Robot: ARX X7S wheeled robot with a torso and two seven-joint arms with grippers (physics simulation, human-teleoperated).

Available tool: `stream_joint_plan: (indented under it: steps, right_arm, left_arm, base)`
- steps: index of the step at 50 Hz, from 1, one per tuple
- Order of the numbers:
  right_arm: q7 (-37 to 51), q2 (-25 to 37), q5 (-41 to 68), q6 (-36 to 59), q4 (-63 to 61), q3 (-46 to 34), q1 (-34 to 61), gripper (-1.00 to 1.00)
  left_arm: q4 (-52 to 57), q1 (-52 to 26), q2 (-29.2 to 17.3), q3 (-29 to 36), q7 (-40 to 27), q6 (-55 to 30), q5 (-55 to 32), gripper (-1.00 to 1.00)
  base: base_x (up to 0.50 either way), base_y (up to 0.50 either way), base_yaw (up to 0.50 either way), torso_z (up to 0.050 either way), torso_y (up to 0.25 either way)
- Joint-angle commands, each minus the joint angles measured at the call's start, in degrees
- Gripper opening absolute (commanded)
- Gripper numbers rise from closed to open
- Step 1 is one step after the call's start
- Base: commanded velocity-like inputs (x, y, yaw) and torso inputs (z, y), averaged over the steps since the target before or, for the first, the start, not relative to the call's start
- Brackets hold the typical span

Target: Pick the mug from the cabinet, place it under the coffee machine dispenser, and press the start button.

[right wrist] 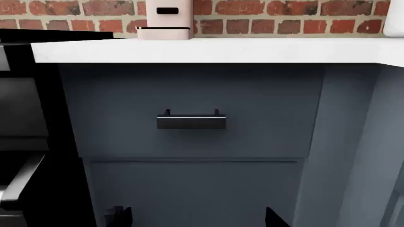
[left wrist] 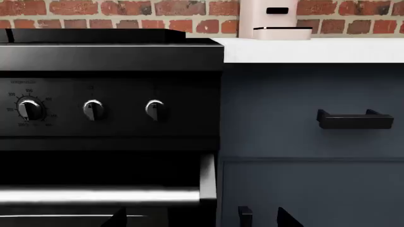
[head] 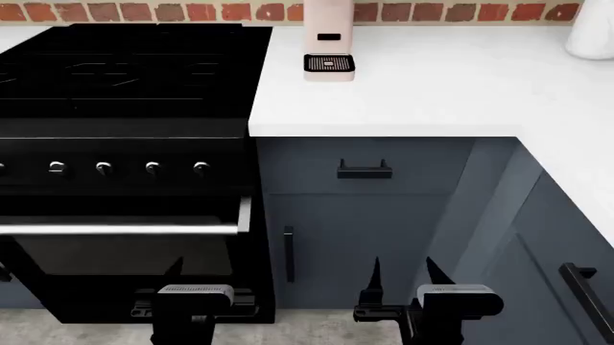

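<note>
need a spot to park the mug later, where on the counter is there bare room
The white counter is bare from the coffee machine rightward to the white object in the back right corner. A narrower bare strip lies between the machine and the stove. The drip tray is free.

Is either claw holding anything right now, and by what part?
Nothing is held. The left claw and right claw both hang open and empty before the dark stove and cabinet fronts.

Black stove [head: 125, 79] beside white countertop [head: 432, 93], brick wall [head: 192, 11].
</note>
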Motion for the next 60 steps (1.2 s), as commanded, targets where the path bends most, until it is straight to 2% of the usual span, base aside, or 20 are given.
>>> stream_joint_plan:
  steps: [1, 7, 22, 39, 41, 43, 44, 49, 60]
  right_arm:
    - [1.4, 0.9, 0.4, 0.0, 0.3, -1.3, 0.1, 1.00]
    - [3.8, 1.8, 1.3, -0.3, 1.2, -2.5, 0.6, 1.00]
    - [5.1, 3.3, 4.3, -3.4, 2.4, -4.6, 0.6, 1.00]
    - [6.2, 4.9, 5.3, -2.2, 1.9, -6.4, 0.7, 1.00]
    - [8.5, 5.3, 1.0, -1.7, 1.9, -7.8, 0.8, 1.00]
    - [8.9, 5.5, 0.6, -1.6, 1.9, -8.2, 0.8, 1.00]
    - [9.0, 5.6, 0.7, -1.7, 2.0, -8.2, 0.8, 1.00]
    - [9.0, 5.8, 1.4, -1.7, 2.3, -8.6, 0.9, 1.00]
    - [9.2, 6.4, 2.2, -1.5, 2.2, -9.4, 0.7, 1.00]
  left_arm:
    - [0.0, 0.0, -1.0, 0.9, -0.3, 0.2, -1.5, 1.00]
    - [3.1, 1.1, -2.8, 1.8, 3.8, -2.8, -8.4, 1.00]
    - [3.9, 1.6, -4.5, 3.6, 4.2, -1.1, -10.5, 1.00]
    - [5.6, 2.1, -5.8, 4.8, 3.5, -0.8, -12.5, 1.00]
    - [4.8, 1.6, -5.2, 4.4, 1.6, -0.9, -11.9, 1.00]
    - [3.1, 0.3, -4.6, 3.5, -0.6, -2.2, -11.6, 1.00]
    - [2.5, 0.4, -4.6, 3.8, -1.1, -0.3, -10.4, 1.00]
    - [1.9, 1.3, -5.1, 5.4, -0.2, 2.7, -9.6, 1.00]
    - [2.9, 0.7, -6.3, 6.0, 1.3, -5.4, -16.0, 1.00]
  base:
    - [0.00, 0.00, 0.00, 0.000, 0.000]
    - [0.00, 0.00, 0.00, 0.033, 0.000]
    - [0.00, 0.00, 0.00, 0.050, 0.000]
    - [0.00, 0.01, 0.00, 0.050, 0.000]
    - [0.00, 0.50, 0.00, 0.025, 0.000]
    - [0.00, 0.50, 0.00, 0.000, 0.000]
    - [0.00, 0.50, 0.00, 0.000, 0.000]
    - [0.00, 0.50, 0.00, 0.000, 0.000]
    - [0.00, 0.50, 0.00, 0.000, 0.000]
